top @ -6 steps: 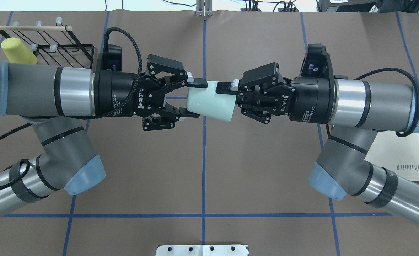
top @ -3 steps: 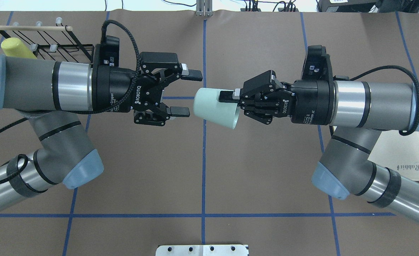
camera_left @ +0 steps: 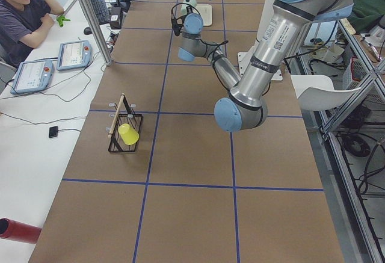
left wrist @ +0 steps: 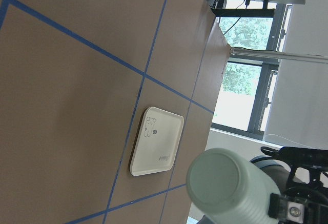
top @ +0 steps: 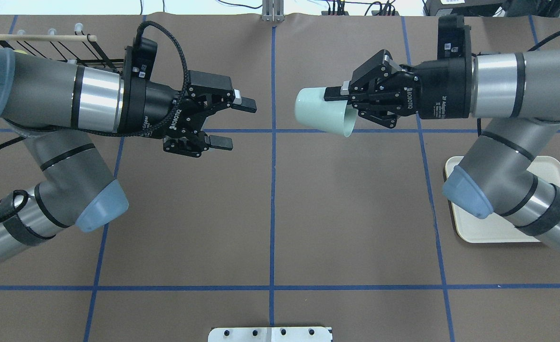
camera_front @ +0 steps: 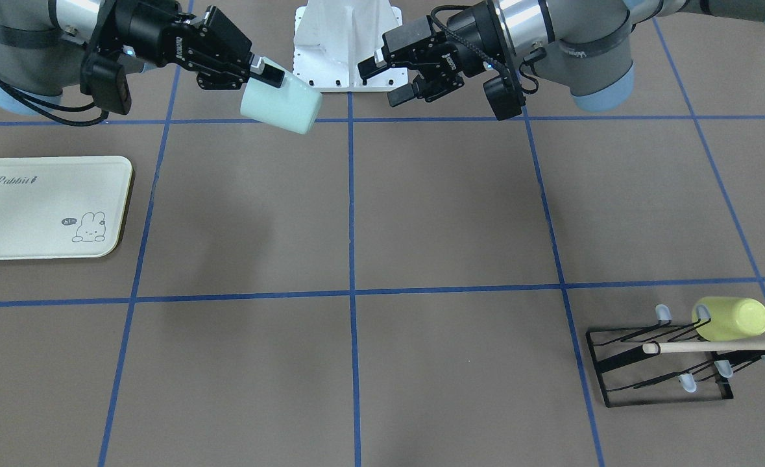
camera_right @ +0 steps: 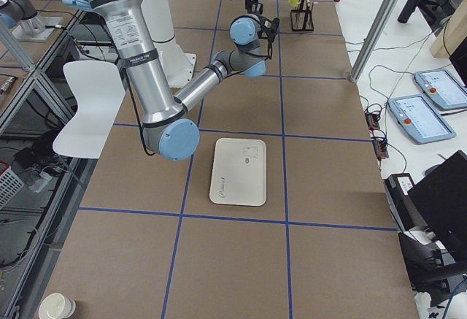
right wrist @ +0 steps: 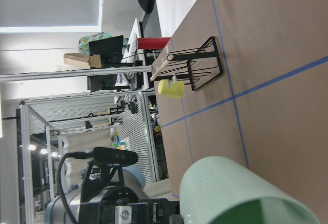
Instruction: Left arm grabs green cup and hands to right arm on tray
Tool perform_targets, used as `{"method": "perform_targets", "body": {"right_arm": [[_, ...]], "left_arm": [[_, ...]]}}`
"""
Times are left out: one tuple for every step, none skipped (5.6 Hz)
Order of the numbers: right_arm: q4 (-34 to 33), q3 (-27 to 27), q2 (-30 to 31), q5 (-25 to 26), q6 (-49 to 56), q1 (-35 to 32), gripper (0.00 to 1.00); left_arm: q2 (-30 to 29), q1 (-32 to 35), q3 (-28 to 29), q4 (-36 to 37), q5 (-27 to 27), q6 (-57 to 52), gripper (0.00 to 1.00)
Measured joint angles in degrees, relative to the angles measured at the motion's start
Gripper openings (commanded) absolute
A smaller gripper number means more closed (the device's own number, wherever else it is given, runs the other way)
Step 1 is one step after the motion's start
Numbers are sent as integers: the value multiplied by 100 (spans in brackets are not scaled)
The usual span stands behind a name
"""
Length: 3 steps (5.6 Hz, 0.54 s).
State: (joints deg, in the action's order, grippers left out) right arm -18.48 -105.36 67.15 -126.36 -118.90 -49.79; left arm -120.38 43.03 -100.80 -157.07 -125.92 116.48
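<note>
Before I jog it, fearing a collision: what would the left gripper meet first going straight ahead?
Probably the pale mint-green plastic cup in the black right gripper; depth is unclear, so it might miss.

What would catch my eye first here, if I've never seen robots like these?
Most striking is the green cup, held sideways in mid-air by the right gripper over the table. Facing it across a gap is the left gripper, open and empty. Then the cream tray with its rabbit drawing on the robot's right, and a yellow cup on a wire rack at its left.
</note>
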Motion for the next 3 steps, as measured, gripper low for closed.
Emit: {"method": "perform_targets", "body": {"right_arm": [[-900,-8,17,-703,301,-460,0],[-1664,-23,89,-1017,788,-738,0],[-2101,-35,324,-1059,1309,-856,0]], "left_arm": [[10,311,45,545,-462,-394,100],[17,651,24,1357,-858,-1154,100],[74,917,-4,2126,-986,-2106,100]]}}
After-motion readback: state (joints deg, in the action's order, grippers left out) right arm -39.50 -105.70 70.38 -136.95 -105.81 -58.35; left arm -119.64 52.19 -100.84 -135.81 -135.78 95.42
